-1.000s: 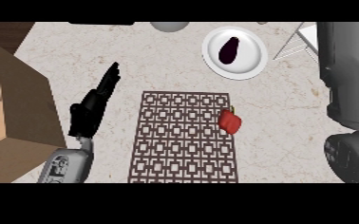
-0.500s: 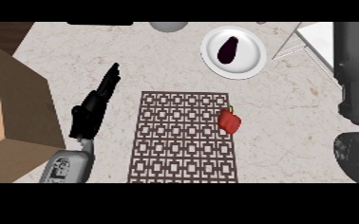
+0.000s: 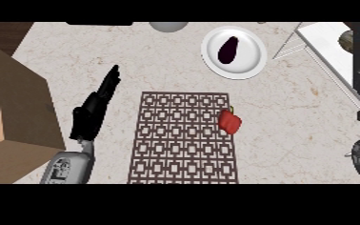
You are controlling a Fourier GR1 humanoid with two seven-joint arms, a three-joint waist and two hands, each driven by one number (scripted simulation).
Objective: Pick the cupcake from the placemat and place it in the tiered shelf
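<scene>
The left robot hand (image 3: 95, 112) rests with straight fingers on the marble counter (image 3: 295, 105), left of the patterned placemat (image 3: 183, 138). A small red object (image 3: 230, 122), apparently a bell pepper, sits on the placemat's right edge. Farther back, a white plate (image 3: 211, 52) holds an eggplant (image 3: 229, 50); the white tiered shelf (image 3: 327, 45) stands far right.

Left hand (image 3: 91, 114) open, fingers (image 3: 110, 79) straight; right hand barely visible at right edge.

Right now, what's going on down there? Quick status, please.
Left robot hand open, fingers straight, beside the placemat. Right robot hand barely in view at the right edge, state unclear. Red item on the placemat's right edge, untouched. Nothing blocking it.
</scene>
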